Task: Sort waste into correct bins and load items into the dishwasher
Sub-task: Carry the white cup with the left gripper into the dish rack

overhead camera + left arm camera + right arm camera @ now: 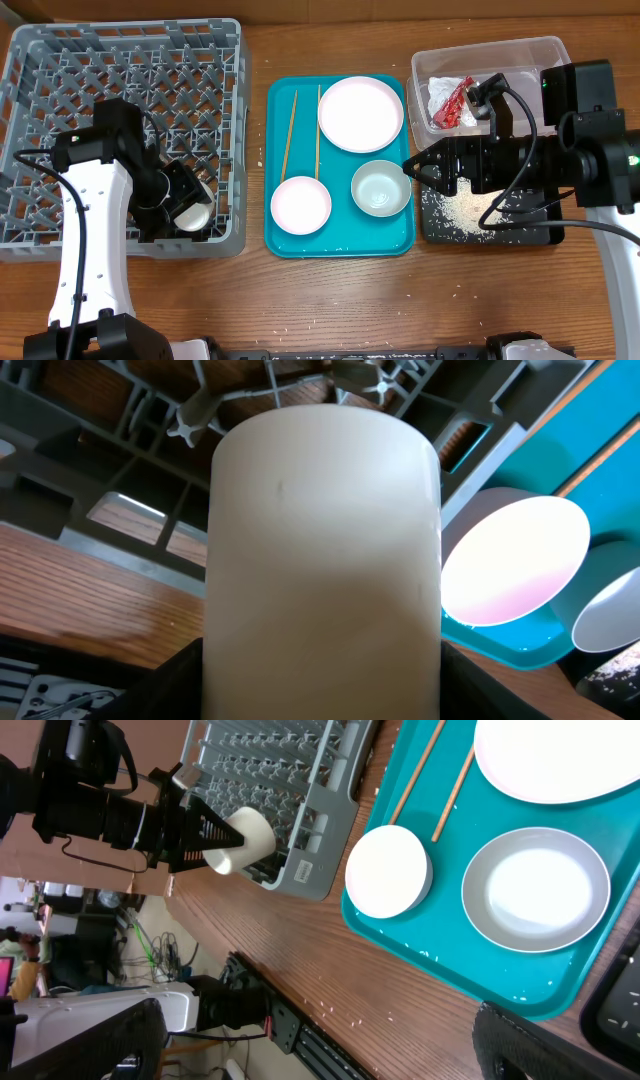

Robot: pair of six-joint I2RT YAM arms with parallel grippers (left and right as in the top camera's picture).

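My left gripper (pixel 178 205) is shut on the small white cup (pixel 193 214), held at the front right corner of the grey dish rack (pixel 130 60). The cup (pixel 325 550) fills the left wrist view. The teal tray (pixel 340 243) holds the pale-pink plate (pixel 360 112), pink bowl (pixel 300 203), pale green bowl (pixel 381 188) and two chopsticks (pixel 289 130). My right gripper (pixel 420 170) is open and empty, between the green bowl and the black tray (pixel 540 235), which holds rice (pixel 462 210). The clear tub (pixel 520 55) holds the red wrapper (pixel 455 103) and the napkin (pixel 438 92).
A few loose rice grains lie on the wooden table (pixel 350 1010) in front of the teal tray (pixel 470 980). The right wrist view also shows the rack (pixel 280 770), the cup (pixel 245 838), the pink bowl (pixel 388 870) and the green bowl (pixel 535 890).
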